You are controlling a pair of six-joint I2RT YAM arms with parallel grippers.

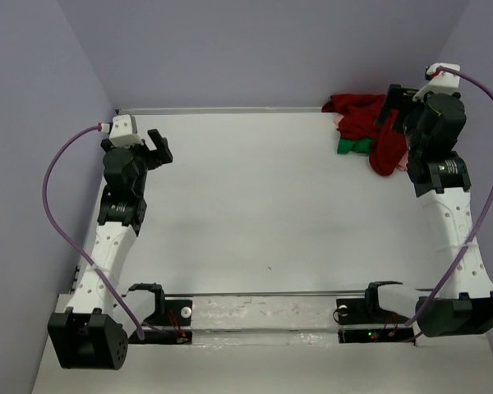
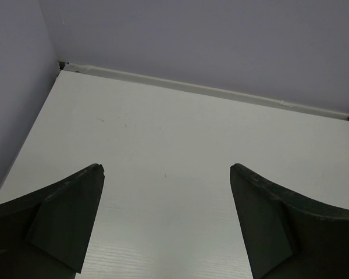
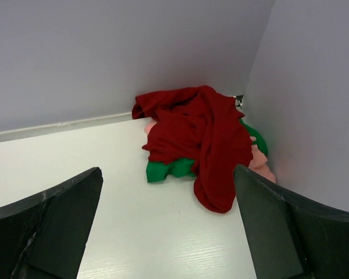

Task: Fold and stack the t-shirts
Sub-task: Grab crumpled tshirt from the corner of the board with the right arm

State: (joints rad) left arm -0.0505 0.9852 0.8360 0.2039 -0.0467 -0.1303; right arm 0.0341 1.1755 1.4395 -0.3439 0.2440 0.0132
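t-shirts (image 3: 203, 136) heaped, unfolded, far rt.

We are finding no text, label, brand, number or sign that can be read in any of the three views.

At the counter's far right corner, the dark red t-shirt (image 3: 203, 133) is showing as soft, matt, creased cloth. The green t-shirt (image 3: 166, 170) and pink t-shirt (image 3: 263, 167) under it are looking the same. The counter (image 1: 271, 205) is looking smooth and white, faintly sheened. The fingers (image 2: 64, 215) of the left gripper (image 2: 166, 174) and right gripper (image 3: 166, 174) are looking like matt black plastic.
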